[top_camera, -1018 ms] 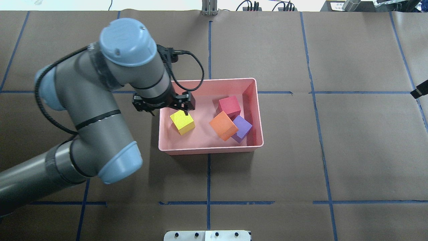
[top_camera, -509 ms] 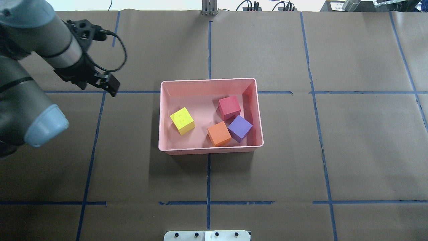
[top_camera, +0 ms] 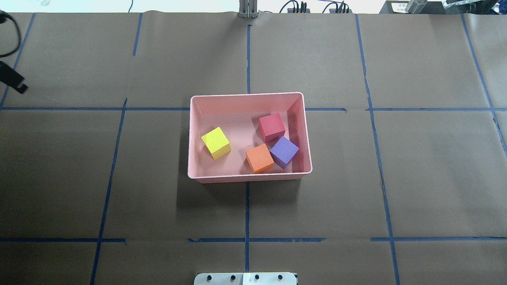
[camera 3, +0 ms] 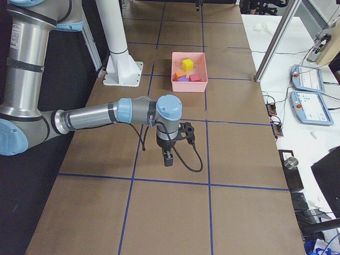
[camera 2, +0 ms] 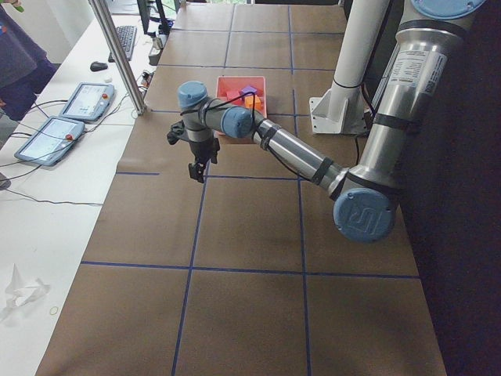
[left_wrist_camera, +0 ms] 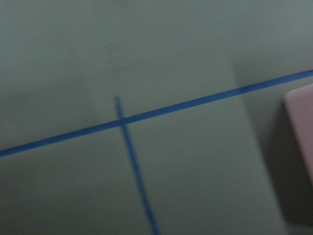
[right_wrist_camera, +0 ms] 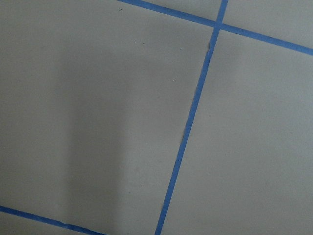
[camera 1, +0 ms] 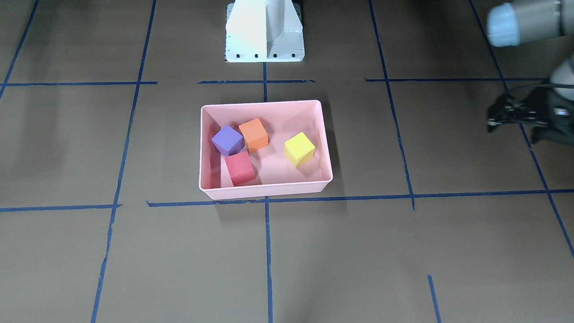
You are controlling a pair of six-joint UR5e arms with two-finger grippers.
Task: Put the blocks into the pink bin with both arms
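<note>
The pink bin (top_camera: 247, 95) sits mid-table and holds all the blocks: yellow-green (top_camera: 216, 143) at its left, red-pink (top_camera: 271, 127), orange (top_camera: 259, 158) and purple (top_camera: 284, 152) clustered at its right. They also show in the front view: yellow-green (camera 1: 299, 149), red-pink (camera 1: 239, 168), orange (camera 1: 254, 134), purple (camera 1: 228, 140). My left gripper (top_camera: 16, 83) is at the overhead view's far left edge, well away from the bin, and looks open and empty in the front view (camera 1: 492, 117). My right gripper (camera 3: 168, 159) shows only in the right side view, above bare paper; it is empty, but I cannot tell whether it is open.
Brown paper with blue tape lines covers the table. The white pedestal base (camera 1: 264, 31) stands on the near side of the bin. The left wrist view shows a pale corner of the bin (left_wrist_camera: 301, 117). Operator tablets (camera 2: 86, 100) and a metal post (camera 2: 117, 55) stand beyond the table's far edge.
My left arm has pulled back from over the yellow-green block and swung left, nearly out of the overhead view. The orange block has settled flat beside the purple one.
</note>
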